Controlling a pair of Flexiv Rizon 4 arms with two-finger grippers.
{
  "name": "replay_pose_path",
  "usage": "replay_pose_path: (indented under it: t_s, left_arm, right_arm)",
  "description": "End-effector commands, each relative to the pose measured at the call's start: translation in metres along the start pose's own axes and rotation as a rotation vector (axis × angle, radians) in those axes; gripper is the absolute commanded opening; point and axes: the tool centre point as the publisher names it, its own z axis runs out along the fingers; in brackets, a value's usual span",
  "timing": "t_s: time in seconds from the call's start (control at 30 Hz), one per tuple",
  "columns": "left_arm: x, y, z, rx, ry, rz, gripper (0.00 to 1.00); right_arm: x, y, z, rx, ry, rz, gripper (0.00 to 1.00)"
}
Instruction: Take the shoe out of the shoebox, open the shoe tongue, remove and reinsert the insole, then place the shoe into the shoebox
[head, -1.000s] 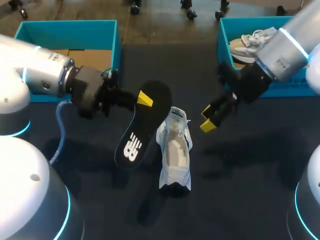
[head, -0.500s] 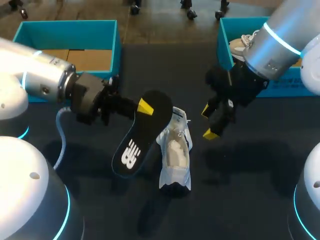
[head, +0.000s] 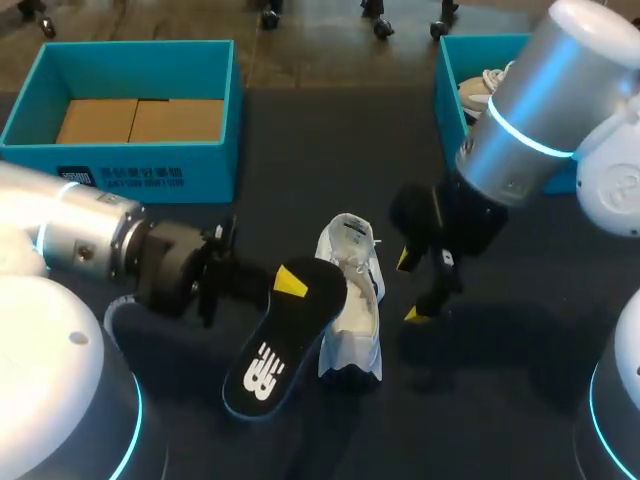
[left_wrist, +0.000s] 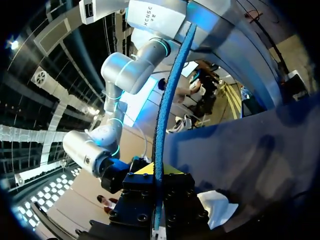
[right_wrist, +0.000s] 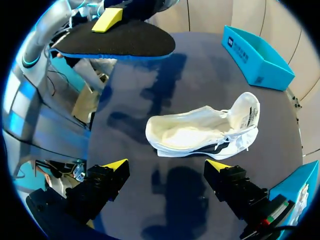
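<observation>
In the head view, the shoe (head: 350, 300) is lying on the counter (head: 300, 130) outside both boxes. Its long axis is running straight away from me, with the raised tongue at the far end. My left end effector (head: 285, 282) is clamping the black insole (head: 285, 335) by one end, just left of the shoe. The insole's long axis is slanting off the shoe's line, and its gripped end is overlapping the shoe's left edge. My right end effector (head: 408, 286) is hovering just right of the shoe with its fingers apart and nothing between them.

In the left wrist view, the insole (left_wrist: 162, 115) is showing edge-on between my pinching fingers, with the shoe (left_wrist: 217, 207) below and beside them.

In the right wrist view, my parted right end effector (right_wrist: 167, 167) is facing the shoe (right_wrist: 200, 130) broadside, with the insole (right_wrist: 120, 40) beyond it. Reinserting, I judge, is hinging on swinging the insole parallel to the shoe, and my left arm is nearer for that.
</observation>
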Motion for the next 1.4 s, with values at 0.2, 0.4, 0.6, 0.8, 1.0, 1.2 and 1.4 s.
replay_pose_path:
  t_s: [0.2, 0.4, 0.6, 0.8, 1.0, 1.2, 1.4]
  left_arm:
    - [0.001, -0.007, -0.001, -0.038, -0.001, 0.001, 0.00]
    - [0.024, 0.006, 0.011, 0.009, -0.028, -0.119, 0.00]
    - [0.034, 0.013, 0.018, 0.010, -0.049, -0.158, 0.00]
    - [0.035, 0.021, 0.024, -0.004, -0.046, -0.189, 0.00]
    - [0.035, 0.021, 0.024, -0.004, -0.046, -0.189, 0.00]
    - [0.035, 0.021, 0.024, -0.004, -0.046, -0.189, 0.00]
    - [0.037, 0.024, 0.027, 0.007, -0.040, -0.190, 0.00]
  right_arm:
    - [0.000, 0.000, 0.002, 0.000, 0.000, 0.000, 1.00]
    - [0.002, 0.000, 0.017, 0.017, -0.066, -0.093, 1.00]
    - [0.000, -0.009, 0.032, 0.016, -0.109, -0.103, 1.00]
    - [-0.001, -0.022, 0.043, 0.023, -0.115, -0.036, 1.00]
    - [-0.001, -0.022, 0.043, 0.023, -0.115, -0.036, 1.00]
    - [-0.001, -0.022, 0.043, 0.023, -0.115, -0.036, 1.00]
    - [0.000, -0.021, 0.045, 0.017, -0.115, -0.043, 1.00]
